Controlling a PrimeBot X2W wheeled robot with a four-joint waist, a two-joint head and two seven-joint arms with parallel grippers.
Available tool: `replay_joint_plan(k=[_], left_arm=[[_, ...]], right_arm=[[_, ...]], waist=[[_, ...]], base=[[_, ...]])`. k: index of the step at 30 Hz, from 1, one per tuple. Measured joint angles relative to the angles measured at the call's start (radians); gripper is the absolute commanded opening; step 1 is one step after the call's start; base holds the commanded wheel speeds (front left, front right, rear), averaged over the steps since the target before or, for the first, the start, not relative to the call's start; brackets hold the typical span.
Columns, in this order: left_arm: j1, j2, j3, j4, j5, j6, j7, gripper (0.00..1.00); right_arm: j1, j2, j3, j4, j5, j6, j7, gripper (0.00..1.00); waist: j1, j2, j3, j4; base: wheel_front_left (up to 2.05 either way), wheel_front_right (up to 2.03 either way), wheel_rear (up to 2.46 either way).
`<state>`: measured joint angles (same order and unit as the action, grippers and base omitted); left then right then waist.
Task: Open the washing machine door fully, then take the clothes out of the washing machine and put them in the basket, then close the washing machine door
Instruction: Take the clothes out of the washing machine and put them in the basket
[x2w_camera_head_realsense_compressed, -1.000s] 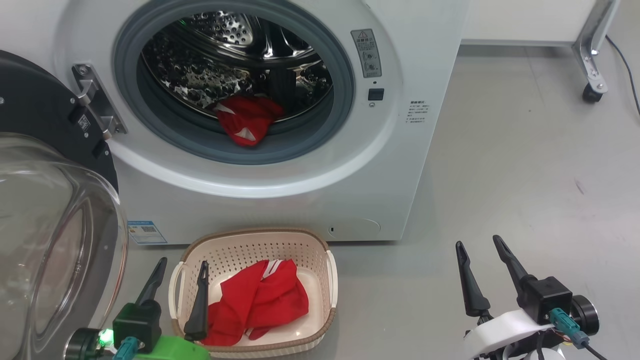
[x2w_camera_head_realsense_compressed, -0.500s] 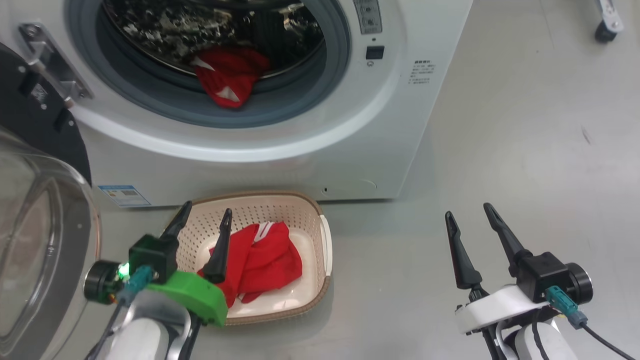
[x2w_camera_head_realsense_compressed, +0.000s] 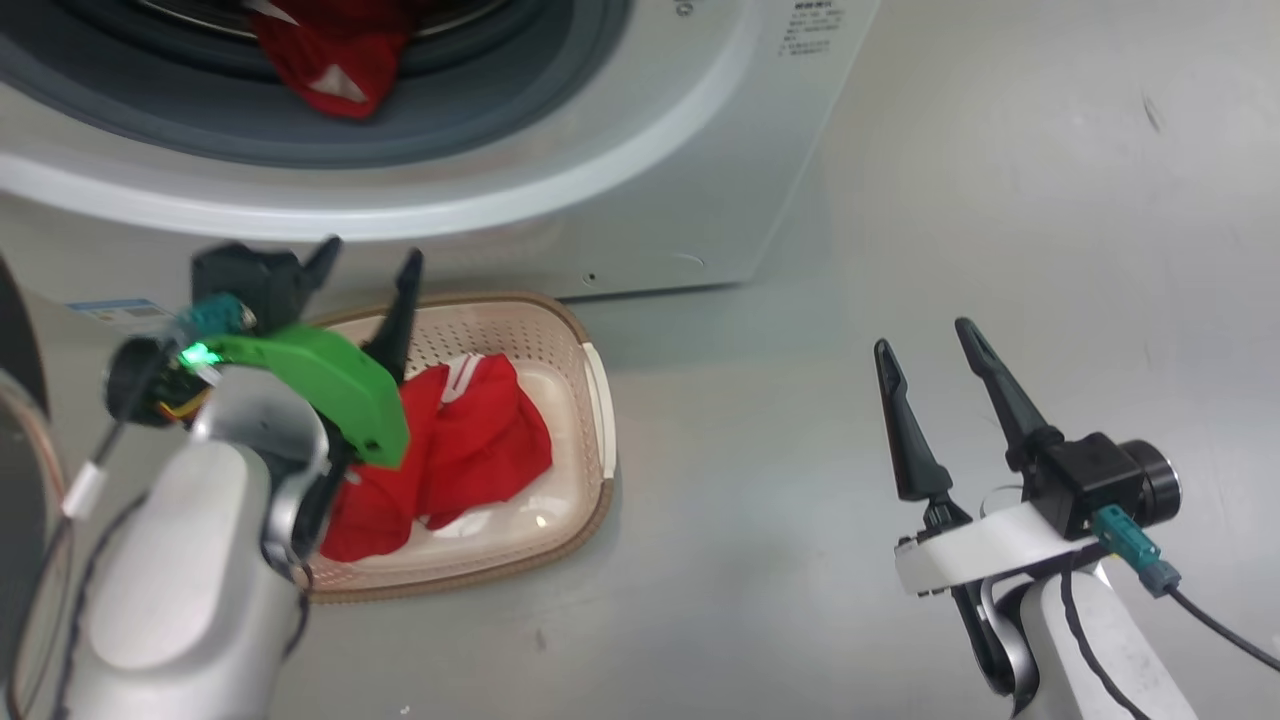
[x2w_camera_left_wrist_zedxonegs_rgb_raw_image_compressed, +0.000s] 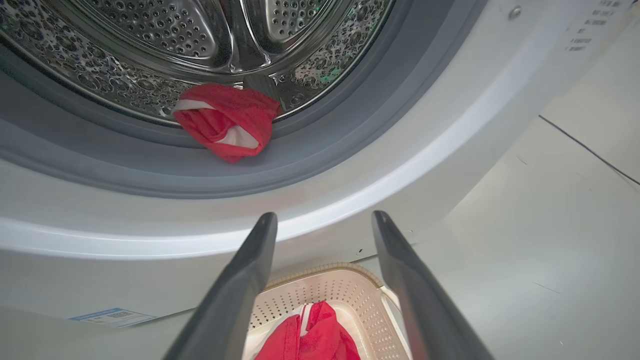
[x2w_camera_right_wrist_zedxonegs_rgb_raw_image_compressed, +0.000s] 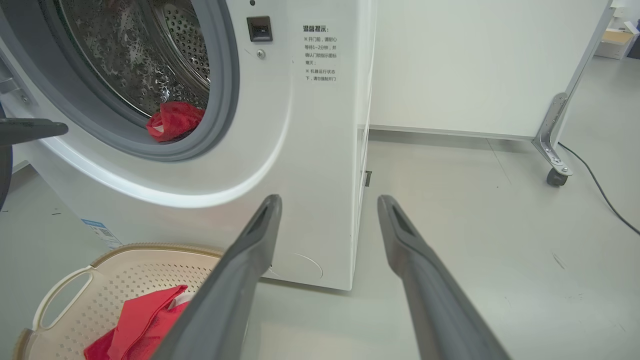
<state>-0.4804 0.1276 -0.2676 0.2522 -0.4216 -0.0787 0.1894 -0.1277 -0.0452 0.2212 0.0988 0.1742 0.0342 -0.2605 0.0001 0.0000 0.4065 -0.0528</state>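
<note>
Left gripper (x2w_camera_head_realsense_compressed: 371, 250) is open and holds nothing. It is raised over the back-left rim of the basket (x2w_camera_head_realsense_compressed: 598, 400), fingers pointing at the washer (x2w_camera_head_realsense_compressed: 620, 170) front just below the opening. Right gripper (x2w_camera_head_realsense_compressed: 922, 335) is also spread wide and empty, over bare floor (x2w_camera_head_realsense_compressed: 780, 560) well right of the basket. The basket sits on the floor just in front of the washer, under the opening. One red garment (x2w_camera_head_realsense_compressed: 470, 440) with white stripes lies crumpled inside the basket, partly hidden by the left arm in head view. A second red garment (x2w_camera_left_wrist_zedxonegs_rgb_raw_image_compressed: 225, 122) with white trim lies at the front lip of the drum (x2w_camera_left_wrist_zedxonegs_rgb_raw_image_compressed: 150, 45), hanging onto the grey seal (x2w_camera_left_wrist_zedxonegs_rgb_raw_image_compressed: 150, 170), with neither gripper touching it. The door (x2w_camera_head_realsense_compressed: 12, 330) is swung open, its edge at the far left of head view. A blue sticker (x2w_camera_head_realsense_compressed: 105, 308) is low on the washer front, left of the basket. A caster leg (x2w_camera_right_wrist_zedxonegs_rgb_raw_image_compressed: 552, 150) stands off to the right in right wrist view.
</note>
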Motion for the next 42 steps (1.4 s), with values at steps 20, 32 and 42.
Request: replay_joint_plan(k=[20, 32, 42], left_arm=[[-0.439, 0.213, 0.04, 0.037, 0.009, -0.033, 0.321, 1.0], [-0.58, 0.307, 0.068, 0.105, -0.01, -0.041, 0.439, 1.0], [-0.649, 0.367, 0.077, 0.163, -0.001, -0.041, 0.497, 1.0]], right_arm=[[-0.161, -0.001, 0.072, -0.035, 0.128, -0.004, 0.0, 1.0], [-0.195, -0.001, 0.099, -0.036, 0.166, -0.028, 0.0, 1.0], [-0.222, 0.0, 0.12, -0.033, 0.182, -0.037, 0.0, 1.0]], waist=[[0.0001, 0.0, 0.249, -0.147], [0.0001, 0.0, 0.339, -0.238], [0.0, 0.0, 0.376, -0.267]], base=[[0.0, 0.0, 0.0], [0.0, 0.0, 0.0], [0.0, 0.0, 0.0]])
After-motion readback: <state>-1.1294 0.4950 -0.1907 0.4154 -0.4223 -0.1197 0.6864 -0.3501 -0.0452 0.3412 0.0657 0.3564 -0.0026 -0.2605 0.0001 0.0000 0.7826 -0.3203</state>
